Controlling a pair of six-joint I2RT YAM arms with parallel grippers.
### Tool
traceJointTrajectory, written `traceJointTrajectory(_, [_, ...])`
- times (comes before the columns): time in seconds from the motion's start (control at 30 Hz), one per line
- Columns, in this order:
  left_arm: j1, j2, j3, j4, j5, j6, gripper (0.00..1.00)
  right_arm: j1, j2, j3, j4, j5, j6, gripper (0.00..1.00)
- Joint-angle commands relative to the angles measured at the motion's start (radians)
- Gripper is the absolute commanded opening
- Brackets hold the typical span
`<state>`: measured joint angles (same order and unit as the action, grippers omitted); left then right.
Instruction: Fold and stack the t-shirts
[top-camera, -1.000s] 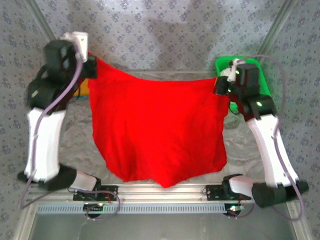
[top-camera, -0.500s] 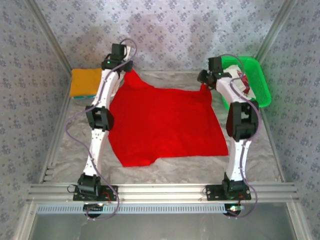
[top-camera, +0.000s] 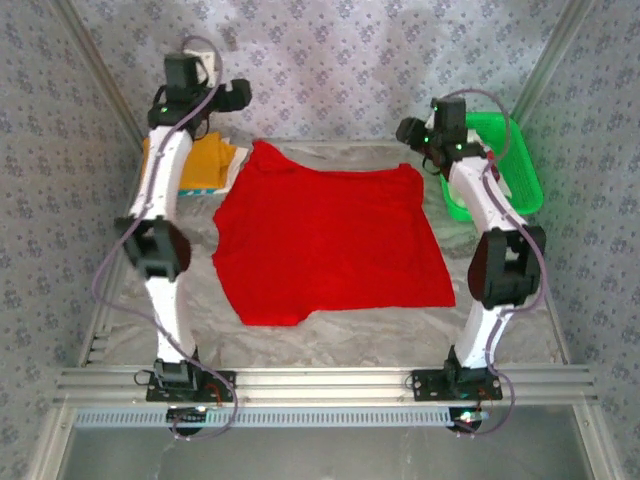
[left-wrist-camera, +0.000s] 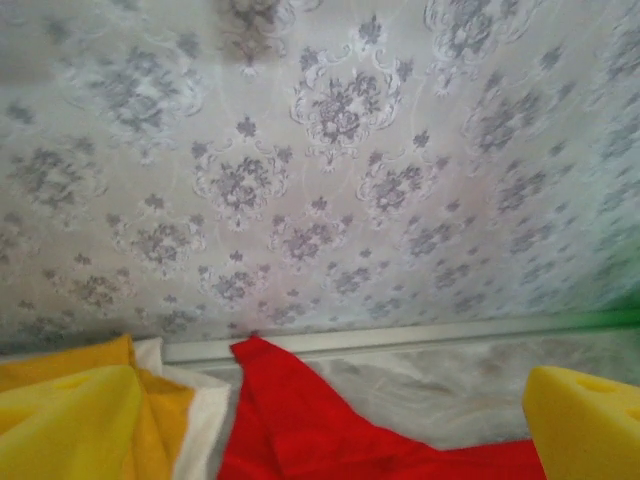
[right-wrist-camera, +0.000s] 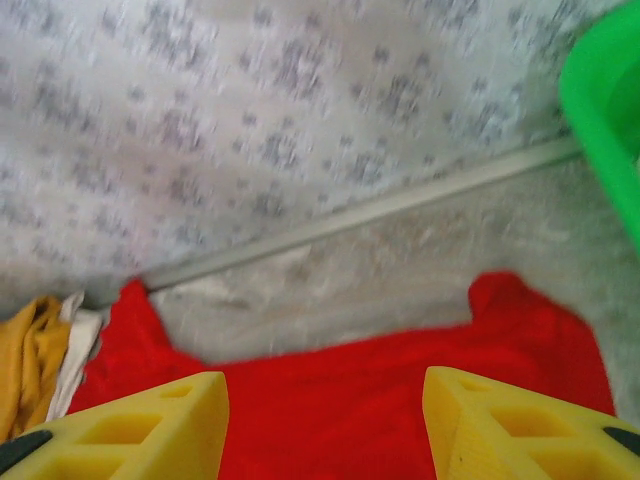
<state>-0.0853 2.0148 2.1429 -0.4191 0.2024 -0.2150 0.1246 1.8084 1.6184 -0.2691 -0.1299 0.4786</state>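
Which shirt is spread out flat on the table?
The red t-shirt, lying open in the middle. The orange-yellow one sits folded small at the far left.

Green basket (top-camera: 522, 150) at far right, patterned wall (top-camera: 330, 60) behind

Red t-shirt (left-wrist-camera: 330, 435) lies just beside orange-yellow t-shirt (left-wrist-camera: 165, 415).

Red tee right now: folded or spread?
Spread. The red t-shirt lies open in one layer on the table, no fold made; only its far left corner is rumpled.
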Motion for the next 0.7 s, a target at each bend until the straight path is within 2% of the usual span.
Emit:
traceJointTrajectory(0.0, [0.043, -0.225, -0.592, 0.363, 0.036, -0.216, 0.98, 0.029, -0.064, -0.169, 0.01, 0.011, -0.034, 0.54])
traceJointTrajectory(0.1, [-0.016, -0.385, -0.795, 0.14, -0.131, -0.129, 0.98, 0.045, -0.126, -0.251, -0.06, 0.035, -0.077, 0.52])
traceJointTrajectory(0.13, [-0.036, -0.417, -0.838, 0.071, -0.147, -0.111, 0.98, 0.05, -0.146, -0.282, -0.07, 0.036, -0.086, 0.51])
traceJointTrajectory(0.2, [-0.055, -0.468, -0.907, -0.03, -0.154, -0.133, 0.95, 0.047, -0.179, -0.344, -0.059, 0.012, -0.085, 0.41])
traceJointTrajectory(0.33, [-0.111, -0.574, -1.122, 0.025, -0.143, -0.184, 0.88, 0.035, -0.151, -0.408, -0.044, 0.009, -0.038, 0.34])
traceJointTrajectory(0.37, [-0.118, -0.572, -1.16, 0.048, -0.14, -0.205, 0.87, 0.026, -0.122, -0.404, -0.025, 0.003, -0.022, 0.27])
traceJointTrajectory(0.47, [-0.135, -0.515, -1.186, 0.101, -0.082, -0.267, 0.82, 0.02, 0.01, -0.29, -0.004, 0.008, -0.008, 0.14])
traceJointTrajectory(0.57, [-0.194, -0.46, -1.166, 0.111, -0.086, -0.284, 0.81, 0.017, 0.175, -0.093, -0.088, 0.075, 0.004, 0.07])
traceJointTrajectory(0.67, [-0.215, -0.422, -1.212, 0.156, -0.115, -0.325, 0.81, 0.004, 0.32, 0.051, -0.118, 0.133, 0.089, 0.05])
